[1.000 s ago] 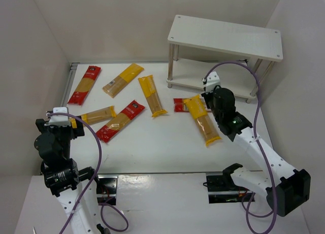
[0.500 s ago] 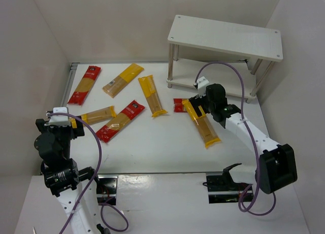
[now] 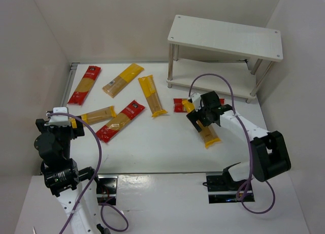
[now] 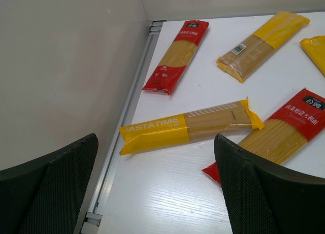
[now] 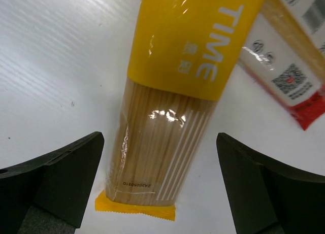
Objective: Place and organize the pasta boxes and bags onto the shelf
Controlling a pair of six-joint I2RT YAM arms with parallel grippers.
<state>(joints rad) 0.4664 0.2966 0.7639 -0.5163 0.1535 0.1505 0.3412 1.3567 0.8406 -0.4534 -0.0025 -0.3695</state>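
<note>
The white two-tier shelf (image 3: pixel 223 38) stands at the back right with both boards bare. Several pasta packs lie flat on the table: red ones (image 3: pixel 85 84) (image 3: pixel 121 121) (image 3: pixel 180 105) and yellow ones (image 3: pixel 123 79) (image 3: pixel 152 95) (image 3: pixel 96 114). My right gripper (image 3: pixel 203 114) hangs open over another yellow pack (image 3: pixel 209 133). In the right wrist view its jaws straddle that pack's clear end (image 5: pixel 167 153) without touching it. My left gripper (image 4: pixel 157 193) is open and holds nothing, with a yellow pack (image 4: pixel 188 126) just ahead of it.
A red pack with a white label (image 5: pixel 289 76) lies partly under the yellow one's far end. White walls close in the table on the left, back and right. A metal rail (image 4: pixel 127 117) runs along the left edge.
My right arm has come down toward the yellow pack, and its jaws now stand open. The left arm has not moved.
</note>
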